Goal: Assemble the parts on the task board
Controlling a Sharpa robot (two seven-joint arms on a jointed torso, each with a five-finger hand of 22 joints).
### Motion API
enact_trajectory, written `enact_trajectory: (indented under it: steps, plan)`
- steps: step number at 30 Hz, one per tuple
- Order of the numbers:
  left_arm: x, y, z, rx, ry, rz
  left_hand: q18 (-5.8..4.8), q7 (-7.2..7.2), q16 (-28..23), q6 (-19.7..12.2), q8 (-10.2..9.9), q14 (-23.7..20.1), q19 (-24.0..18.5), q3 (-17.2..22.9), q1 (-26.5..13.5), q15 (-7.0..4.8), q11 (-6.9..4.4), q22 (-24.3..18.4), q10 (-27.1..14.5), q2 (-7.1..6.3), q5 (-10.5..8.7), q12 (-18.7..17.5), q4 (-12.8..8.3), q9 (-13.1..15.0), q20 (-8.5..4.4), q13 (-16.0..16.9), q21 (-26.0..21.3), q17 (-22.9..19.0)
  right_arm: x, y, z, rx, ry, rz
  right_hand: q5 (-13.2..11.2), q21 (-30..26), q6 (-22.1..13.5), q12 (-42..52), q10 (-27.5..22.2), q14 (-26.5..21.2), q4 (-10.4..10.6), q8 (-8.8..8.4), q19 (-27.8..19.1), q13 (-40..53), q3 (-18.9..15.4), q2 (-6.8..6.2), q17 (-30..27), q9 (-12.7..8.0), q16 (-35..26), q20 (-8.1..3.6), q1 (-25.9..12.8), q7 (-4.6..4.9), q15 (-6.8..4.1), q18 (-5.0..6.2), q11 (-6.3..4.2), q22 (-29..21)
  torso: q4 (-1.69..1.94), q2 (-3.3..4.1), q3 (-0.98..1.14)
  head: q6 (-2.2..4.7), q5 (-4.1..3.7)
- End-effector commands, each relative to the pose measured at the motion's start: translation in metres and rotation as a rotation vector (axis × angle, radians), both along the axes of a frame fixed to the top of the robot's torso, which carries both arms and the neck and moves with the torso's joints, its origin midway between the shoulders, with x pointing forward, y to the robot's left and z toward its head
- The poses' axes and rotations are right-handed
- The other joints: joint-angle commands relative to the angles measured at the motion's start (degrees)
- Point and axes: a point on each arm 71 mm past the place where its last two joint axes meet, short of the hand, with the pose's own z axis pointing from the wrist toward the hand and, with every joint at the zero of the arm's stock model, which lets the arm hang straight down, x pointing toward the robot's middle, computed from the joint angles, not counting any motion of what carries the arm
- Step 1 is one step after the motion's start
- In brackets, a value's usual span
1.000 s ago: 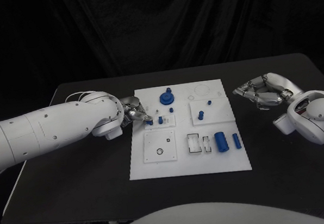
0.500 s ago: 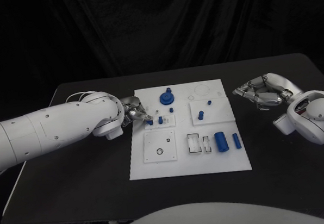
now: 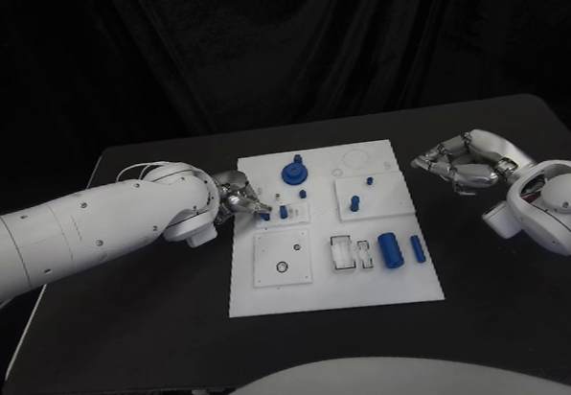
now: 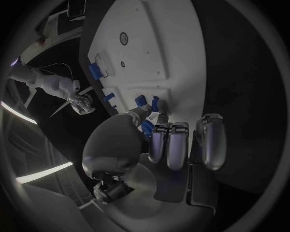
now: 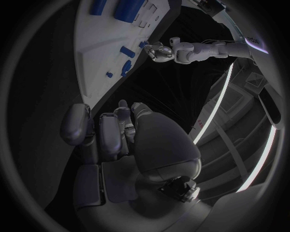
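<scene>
The white task board (image 3: 335, 288) lies mid-table. My left hand (image 3: 238, 201) reaches over its left edge, with its thumb and a fingertip closed around a small blue peg (image 3: 262, 216) at a small raised plate. The left wrist view shows the same peg (image 4: 155, 104) just past my left hand's (image 4: 175, 145) fingertips, and a second peg (image 4: 140, 101) beside it. That second peg (image 3: 283, 212) stands upright. My right hand (image 3: 463, 163) hovers off the board's right edge, its fingers curled on nothing. It shows close up in the right wrist view (image 5: 121, 130).
A blue gear (image 3: 292, 172) sits at the board's far end. Two more pegs (image 3: 353, 203) stand on the right plate. A thick blue cylinder (image 3: 389, 249) and a thin one (image 3: 417, 248) lie near rectangular slots (image 3: 341, 252). Black table surrounds the board.
</scene>
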Motion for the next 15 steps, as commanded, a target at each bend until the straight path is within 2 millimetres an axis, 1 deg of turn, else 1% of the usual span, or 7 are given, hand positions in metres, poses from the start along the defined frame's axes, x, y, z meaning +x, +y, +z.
enact_trajectory:
  steps: [1,3,6,12,13,14,15]
  plan:
    - [-0.0055,-0.0026,-0.0068,0.005,0.039,-0.029,0.42,0.33,0.38,0.46,-0.31,5.95,-0.25,-2.28,-1.34,0.08,0.14,6.84,6.16,-0.19,-1.63,0.2,1.36,-0.36,0.35,15.06,-0.4,15.09,-0.0011,-0.0002,-0.0027,-0.008,0.024,0.0,0.3,-0.26,0.45,-0.29,-0.25,-0.06,-0.04,-0.19,-0.12,-0.04,0.48,-0.22,-0.09,-0.02,-0.25,-0.1,0.47,-0.06,-0.1,-0.25,0.04,5.9,-0.02,-0.01,0.01,0.01,0.01]
    - [-0.0057,-0.0024,-0.007,0.005,0.041,-0.029,0.41,0.49,0.38,0.63,-0.44,5.95,-0.21,-4.34,-2.56,0.18,0.27,6.88,6.16,-0.48,-2.6,0.2,2.65,-0.56,0.4,15.06,-0.43,15.09,-0.0011,-0.0003,-0.0028,-0.008,0.025,0.0,0.39,-0.3,0.52,-0.31,-0.29,-0.05,-0.07,-0.16,-0.13,-0.1,0.53,-0.24,-0.08,0.0,-0.24,-0.1,0.55,-0.08,-0.11,-0.24,0.03,5.89,-0.03,-0.03,0.0,0.01,0.04]
    - [-0.0058,-0.0015,-0.0073,0.007,0.042,-0.027,0.43,0.61,0.38,0.8,-0.63,5.95,-0.21,-7.03,-3.98,0.27,0.38,6.89,6.16,-0.46,-3.7,0.2,4.32,-0.82,0.5,15.06,-0.52,15.09,-0.0011,-0.0003,-0.003,-0.008,0.027,0.0,0.68,-0.36,0.62,-0.34,-0.33,-0.06,-0.15,-0.12,-0.15,-0.2,0.66,-0.38,-0.12,0.03,-0.24,-0.11,0.8,-0.12,-0.14,-0.22,0.0,5.9,0.01,-0.01,0.0,0.01,-0.04]
    - [-0.0054,0.0011,-0.008,0.014,0.046,-0.019,0.47,0.6,0.38,1.1,-0.86,5.95,-0.23,-11.95,-6.15,0.35,0.43,6.9,6.16,0.57,-6.59,0.2,7.67,-1.14,0.6,15.06,-0.75,15.09,-0.001,-0.0005,-0.0033,-0.009,0.031,0.0,1.78,-0.44,0.66,-0.37,-0.34,-0.08,-0.23,-0.15,-0.15,-0.34,1.08,-0.68,-0.21,0.05,-0.25,-0.16,1.37,-0.13,-0.18,-0.22,-0.03,5.94,-0.01,-0.02,0.01,0.01,-0.03]
    - [-0.0053,0.0015,-0.0081,0.015,0.046,-0.018,0.49,0.59,0.38,1.18,-0.86,5.95,-0.28,-12.74,-6.78,0.35,0.44,6.86,6.16,0.82,-6.93,0.2,8.5,-1.17,0.61,15.06,-0.84,15.09,-0.001,-0.0005,-0.0034,-0.01,0.032,0.0,1.84,-0.44,0.66,-0.37,-0.34,-0.09,-0.23,-0.15,-0.15,-0.36,1.1,-0.69,-0.23,0.06,-0.25,-0.16,1.4,-0.13,-0.18,-0.22,-0.03,5.95,0.0,0.0,0.01,0.01,-0.03]
    - [-0.0052,0.0019,-0.0081,0.015,0.046,-0.017,0.55,0.67,0.38,1.14,-0.94,5.95,-0.41,-15.84,-9.92,0.43,0.5,6.77,6.16,2.57,-7.62,0.2,10.05,-1.2,0.67,15.06,-1.11,15.09,-0.001,-0.0005,-0.0034,-0.01,0.032,0.0,2.35,-0.5,0.66,-0.43,-0.4,-0.1,-0.26,-0.17,-0.16,-0.47,1.29,-0.82,-0.27,0.06,-0.25,-0.17,1.63,-0.12,-0.18,-0.21,-0.03,5.95,0.0,0.0,0.0,0.01,-0.01]
    - [-0.0049,0.0025,-0.0081,0.015,0.044,-0.015,0.56,0.67,0.38,1.15,-0.94,5.95,-0.45,-16.55,-10.59,0.41,0.55,6.75,6.16,3.0,-7.68,0.2,10.09,-1.2,0.7,15.06,-1.18,15.09,-0.001,-0.0005,-0.0035,-0.01,0.033,0.0,2.79,-0.5,0.66,-0.46,-0.44,-0.1,-0.28,-0.19,-0.15,-0.56,1.46,-0.93,-0.28,0.07,-0.24,-0.18,1.82,-0.12,-0.18,-0.22,-0.04,5.98,-0.01,0.0,0.0,0.01,-0.01]
